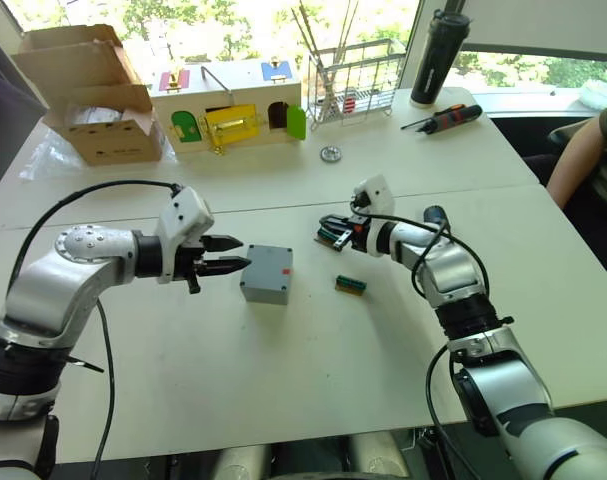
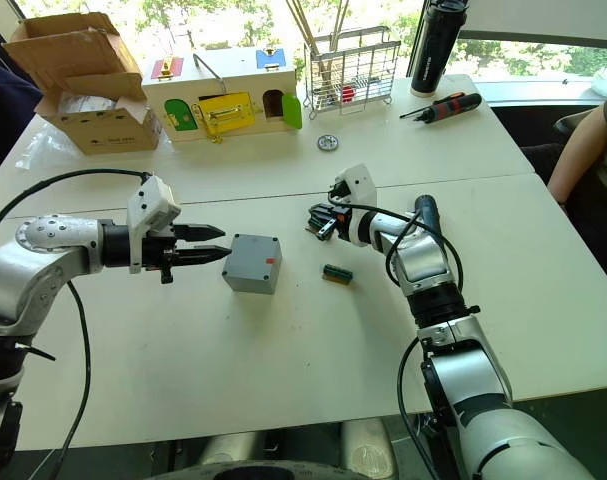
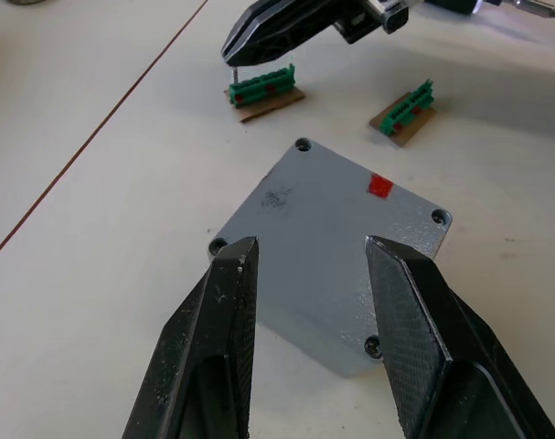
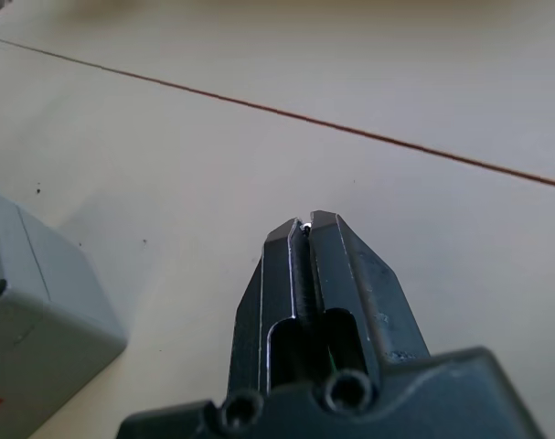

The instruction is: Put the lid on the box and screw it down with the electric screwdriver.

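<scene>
The box (image 1: 266,274) sits near the middle of the white bench (image 1: 283,370), a small grey square enclosure with its lid (image 3: 336,242) already lying flush on top. In the left wrist view the lid is a flat grey plate with a screw hole in each corner, a small red mark (image 3: 379,186) near one edge and a faint dark scuff near the upper-left edge.

The left gripper (image 1: 226,254) hovers just beside the box on the robot's left, its two black fingers (image 3: 224,338) spread apart and pointing at the box without touching it.

The right gripper (image 1: 330,230) is low over the bench, beyond the box and to its right, with its fingers (image 4: 300,274) pressed together; something thin and shiny shows between the tips, too small to identify. Just under those tips lies a small green terminal block (image 3: 264,87) on a brown base. A second one (image 1: 350,285) lies on the bench to the right of the box, apart from it.

The electric screwdriver (image 2: 427,222), thick and black, lies on the bench behind the right forearm. At the far edge are a cardboard carton (image 1: 93,90), a wooden box (image 1: 228,105) with coloured doors, a wire rack (image 1: 355,82), a black bottle (image 1: 438,58) and a red-and-black hand screwdriver (image 1: 445,118).
</scene>
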Controlling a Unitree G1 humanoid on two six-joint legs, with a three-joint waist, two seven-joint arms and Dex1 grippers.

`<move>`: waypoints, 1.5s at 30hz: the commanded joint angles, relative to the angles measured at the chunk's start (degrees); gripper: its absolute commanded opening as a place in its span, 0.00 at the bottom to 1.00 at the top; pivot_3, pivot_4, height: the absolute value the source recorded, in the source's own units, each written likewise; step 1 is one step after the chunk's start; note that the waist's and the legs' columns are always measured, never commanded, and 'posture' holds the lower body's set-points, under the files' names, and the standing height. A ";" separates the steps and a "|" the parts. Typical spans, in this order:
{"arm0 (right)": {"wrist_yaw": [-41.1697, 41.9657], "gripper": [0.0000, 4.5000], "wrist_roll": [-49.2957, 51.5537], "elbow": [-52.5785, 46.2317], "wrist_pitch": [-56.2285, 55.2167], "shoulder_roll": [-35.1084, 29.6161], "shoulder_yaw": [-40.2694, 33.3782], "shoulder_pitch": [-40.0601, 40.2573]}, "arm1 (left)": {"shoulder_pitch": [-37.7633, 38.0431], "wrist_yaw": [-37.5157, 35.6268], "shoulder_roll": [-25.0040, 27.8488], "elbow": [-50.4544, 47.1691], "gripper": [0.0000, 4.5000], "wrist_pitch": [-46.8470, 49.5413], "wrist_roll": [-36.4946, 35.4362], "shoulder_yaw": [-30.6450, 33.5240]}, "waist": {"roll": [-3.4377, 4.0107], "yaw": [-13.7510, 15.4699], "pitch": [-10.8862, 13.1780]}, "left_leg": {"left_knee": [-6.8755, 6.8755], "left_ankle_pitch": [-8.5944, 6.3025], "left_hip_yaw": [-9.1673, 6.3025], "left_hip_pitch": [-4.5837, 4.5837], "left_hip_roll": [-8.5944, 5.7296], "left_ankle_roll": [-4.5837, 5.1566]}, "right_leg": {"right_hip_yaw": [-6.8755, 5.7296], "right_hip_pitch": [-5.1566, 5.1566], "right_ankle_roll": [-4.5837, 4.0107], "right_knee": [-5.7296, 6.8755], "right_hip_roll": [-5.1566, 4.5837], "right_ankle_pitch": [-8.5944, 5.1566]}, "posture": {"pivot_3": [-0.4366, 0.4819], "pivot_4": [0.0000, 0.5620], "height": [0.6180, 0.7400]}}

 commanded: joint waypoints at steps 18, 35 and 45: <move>3.69 0.01 9.60 -36.13 17.97 -4.04 2.91 5.37 | 3.09 -2.97 4.48 -0.36 0.42 -0.92 -1.34 4.01 | 0.00 0.15 0.00 | 0.02 0.00 -0.01 0.00 -0.03 0.01 | 0.06 -0.18 -0.01 0.35 -0.06 0.00 | 0.48 0.27 1.00; 1.37 0.01 5.76 -31.73 13.36 -2.64 8.28 6.01 | 3.35 -1.68 3.38 -1.16 0.42 -0.48 -1.59 3.89 | 0.00 0.15 0.00 | 0.03 0.00 -0.01 0.00 -0.04 0.01 | 0.04 -0.17 -0.01 0.36 -0.05 0.00 | 0.48 0.27 1.00; 1.43 0.01 4.41 -28.27 11.02 -1.90 8.72 5.84 | 3.10 -1.23 2.61 -1.45 0.42 -0.22 -1.47 3.58 | 0.00 0.12 0.00 | 0.03 0.00 -0.01 0.00 -0.04 0.01 | 0.04 -0.17 -0.01 0.36 -0.05 0.00 | 0.48 0.27 1.00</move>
